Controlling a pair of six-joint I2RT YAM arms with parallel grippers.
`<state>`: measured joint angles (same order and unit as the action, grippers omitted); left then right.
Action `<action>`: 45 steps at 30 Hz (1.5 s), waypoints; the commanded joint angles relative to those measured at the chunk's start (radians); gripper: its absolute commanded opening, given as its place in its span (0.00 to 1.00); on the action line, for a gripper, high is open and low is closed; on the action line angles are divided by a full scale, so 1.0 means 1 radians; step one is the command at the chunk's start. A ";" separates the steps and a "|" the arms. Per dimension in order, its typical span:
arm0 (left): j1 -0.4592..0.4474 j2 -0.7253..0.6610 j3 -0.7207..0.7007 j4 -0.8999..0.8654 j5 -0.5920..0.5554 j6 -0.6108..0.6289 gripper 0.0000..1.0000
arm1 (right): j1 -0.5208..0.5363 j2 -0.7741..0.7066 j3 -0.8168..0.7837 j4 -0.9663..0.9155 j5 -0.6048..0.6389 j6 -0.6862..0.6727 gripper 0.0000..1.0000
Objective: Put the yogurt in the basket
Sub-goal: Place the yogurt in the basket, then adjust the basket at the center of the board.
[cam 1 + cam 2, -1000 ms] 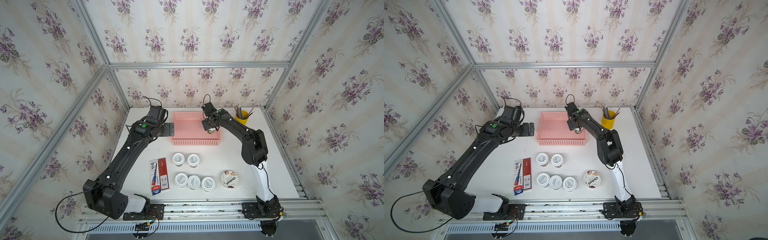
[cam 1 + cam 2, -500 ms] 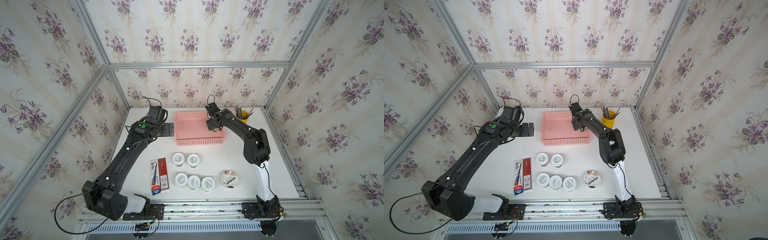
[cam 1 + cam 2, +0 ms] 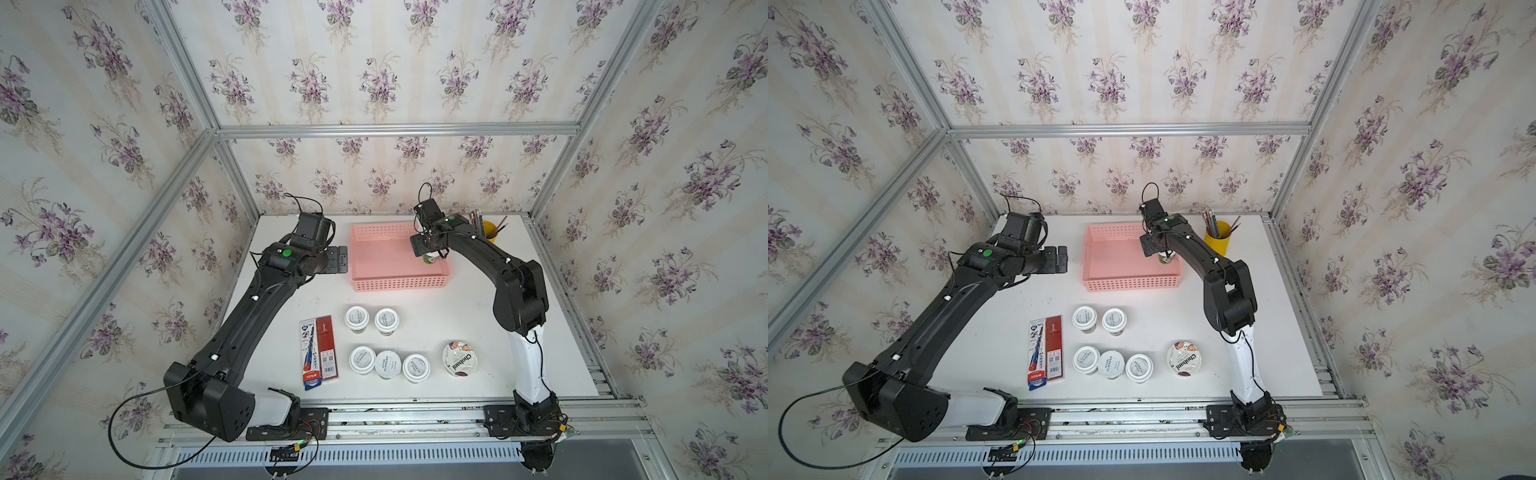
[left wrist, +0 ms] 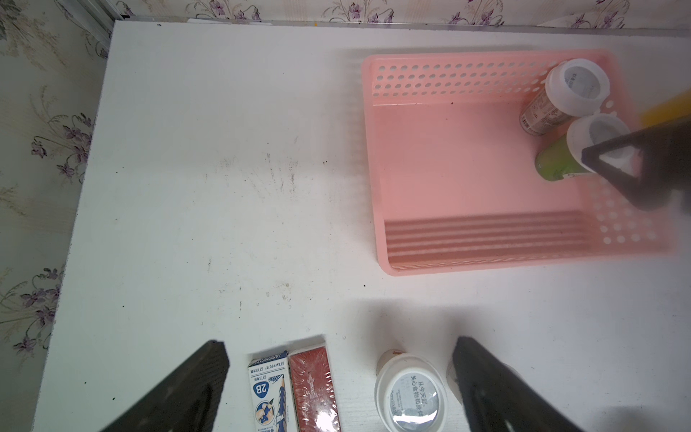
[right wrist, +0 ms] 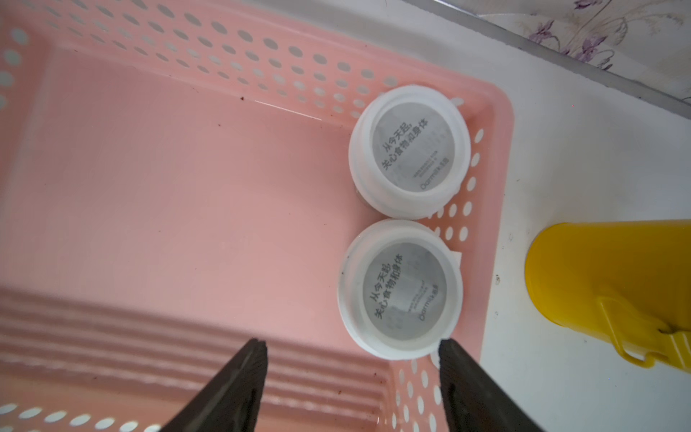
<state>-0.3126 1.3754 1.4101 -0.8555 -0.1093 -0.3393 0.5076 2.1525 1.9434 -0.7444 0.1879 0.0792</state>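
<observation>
The pink basket holds two yogurt cups upright in its far right corner. My right gripper hangs open just above the nearer, green-sided cup, not gripping it; one finger is over the basket's right wall. The basket is clear in the left wrist view. Several yogurt cups and the Chobani cup stand on the table in front. My left gripper is open and empty, left of the basket.
A yellow pencil cup stands close to the basket's right wall. A pencil box and a red box lie left of the loose cups. The back wall is just behind the basket.
My right gripper moved a little right and up, staying over the green-sided cup. The basket slid a little to the right. The left arm has not moved.
</observation>
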 commanded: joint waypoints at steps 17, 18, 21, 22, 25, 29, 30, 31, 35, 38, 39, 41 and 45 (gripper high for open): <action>0.001 0.031 0.012 -0.002 0.014 0.001 0.99 | -0.087 -0.308 -0.548 0.215 -0.167 0.131 0.68; 0.002 0.031 0.012 -0.003 0.015 0.000 0.99 | -0.088 -0.311 -0.554 0.218 -0.169 0.131 0.67; 0.002 0.032 0.009 -0.005 0.016 -0.001 0.99 | -0.089 -0.317 -0.572 0.221 -0.175 0.133 0.62; 0.001 0.032 0.006 -0.004 0.016 -0.001 0.99 | -0.089 -0.319 -0.577 0.221 -0.177 0.134 0.62; 0.002 0.032 0.006 -0.005 0.017 -0.002 0.99 | -0.089 -0.335 -0.588 0.221 -0.179 0.136 0.59; 0.001 0.032 0.005 -0.005 0.020 -0.003 0.99 | -0.087 -0.360 -0.604 0.220 -0.181 0.142 0.58; 0.002 0.032 0.006 -0.004 0.021 -0.003 0.99 | -0.088 -0.367 -0.611 0.222 -0.183 0.143 0.58; 0.001 0.032 0.004 -0.004 0.021 -0.003 0.99 | -0.087 -0.373 -0.619 0.226 -0.187 0.147 0.58; 0.001 0.032 0.004 -0.006 0.026 -0.004 0.99 | -0.088 -0.386 -0.649 0.240 -0.207 0.156 0.58; 0.001 0.030 0.002 -0.007 0.028 -0.004 0.99 | -0.087 -0.390 -0.672 0.253 -0.223 0.163 0.57; 0.002 0.029 0.001 -0.006 0.029 -0.003 0.99 | -0.086 -0.391 -0.677 0.255 -0.226 0.164 0.57; 0.001 0.027 0.001 -0.008 0.027 -0.002 0.99 | -0.086 -0.396 -0.688 0.258 -0.233 0.169 0.56; 0.001 0.022 -0.002 -0.007 0.031 -0.002 0.99 | -0.075 -0.409 -0.702 0.263 -0.232 0.172 0.55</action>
<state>-0.3126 1.4036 1.4101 -0.8593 -0.0826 -0.3408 0.4252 1.7523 1.2488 -0.4728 -0.0235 0.2417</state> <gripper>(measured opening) 0.990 0.554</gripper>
